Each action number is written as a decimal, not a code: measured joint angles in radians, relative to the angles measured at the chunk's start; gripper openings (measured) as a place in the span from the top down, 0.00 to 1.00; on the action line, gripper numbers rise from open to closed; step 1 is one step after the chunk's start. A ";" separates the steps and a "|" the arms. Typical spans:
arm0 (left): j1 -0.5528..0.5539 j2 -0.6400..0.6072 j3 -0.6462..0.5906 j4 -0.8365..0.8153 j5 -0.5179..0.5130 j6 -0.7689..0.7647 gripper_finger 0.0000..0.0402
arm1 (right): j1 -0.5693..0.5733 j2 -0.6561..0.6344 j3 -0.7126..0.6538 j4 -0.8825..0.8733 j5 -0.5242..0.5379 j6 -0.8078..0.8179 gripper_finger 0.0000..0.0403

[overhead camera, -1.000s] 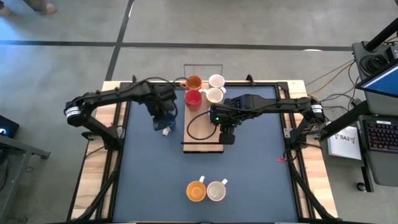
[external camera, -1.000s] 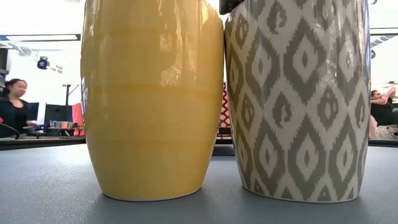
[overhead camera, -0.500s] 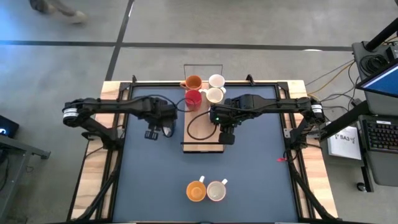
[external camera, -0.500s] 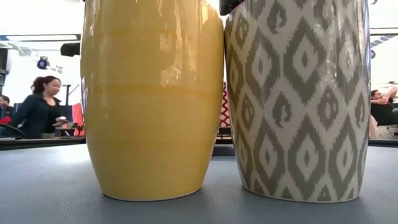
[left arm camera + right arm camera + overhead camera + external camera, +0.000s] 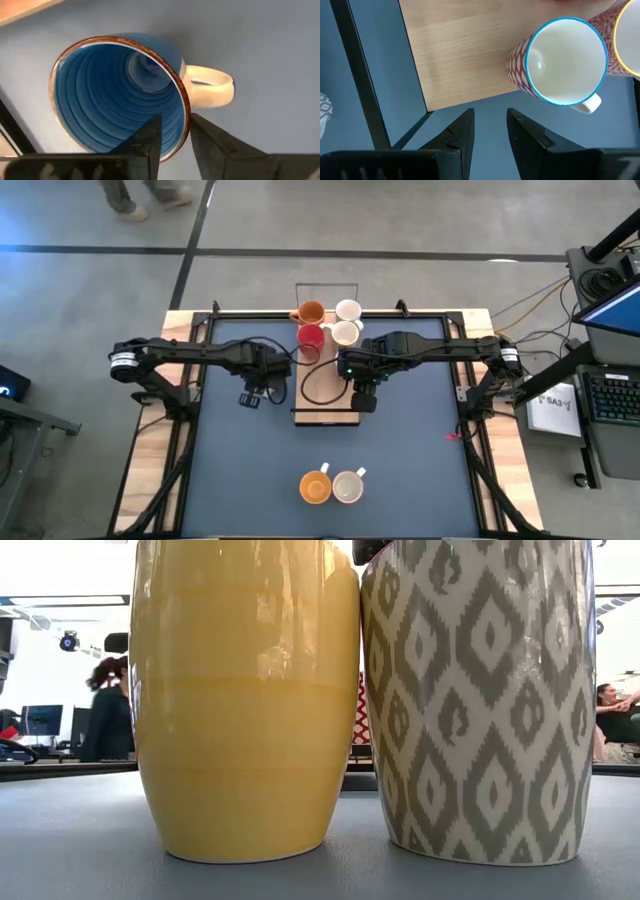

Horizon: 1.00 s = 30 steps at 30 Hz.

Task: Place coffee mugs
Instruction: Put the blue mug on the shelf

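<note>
Robotics lab, monitors (image 5: 45,720), keyboard (image 5: 612,397), cables (image 5: 530,305), concrete floor (image 5: 420,220)

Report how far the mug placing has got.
Seemingly done: the orange mug, white mug, red mug and cream mug stand grouped at the wooden board's far end. The left gripper is closing on the blue mug's rim. The open right gripper hovers near a red-patterned mug. Probably left: the blue mug, plus the front orange mug and grey-patterned mug.

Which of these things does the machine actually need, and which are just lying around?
Job: blue mug between left pincer's closing fingers; red mug; patterned mug; wooden board under open right pincer.
Lying about: keyboard; white box; floor cables.
</note>
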 joint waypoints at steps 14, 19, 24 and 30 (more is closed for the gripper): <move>0.066 -0.001 0.001 0.061 0.129 -0.586 0.99 | 0.000 0.000 0.000 0.000 0.000 -0.002 0.74; 0.095 -0.001 0.003 0.089 0.129 -0.771 0.98 | 0.000 0.000 0.000 0.000 0.000 0.005 0.74; 0.096 0.000 0.003 0.105 0.131 -0.712 0.98 | 0.000 0.000 0.000 0.000 0.000 0.005 0.74; 0.099 -0.001 0.016 0.104 0.160 -0.616 0.92 | 0.000 0.000 0.000 0.000 0.000 0.005 0.74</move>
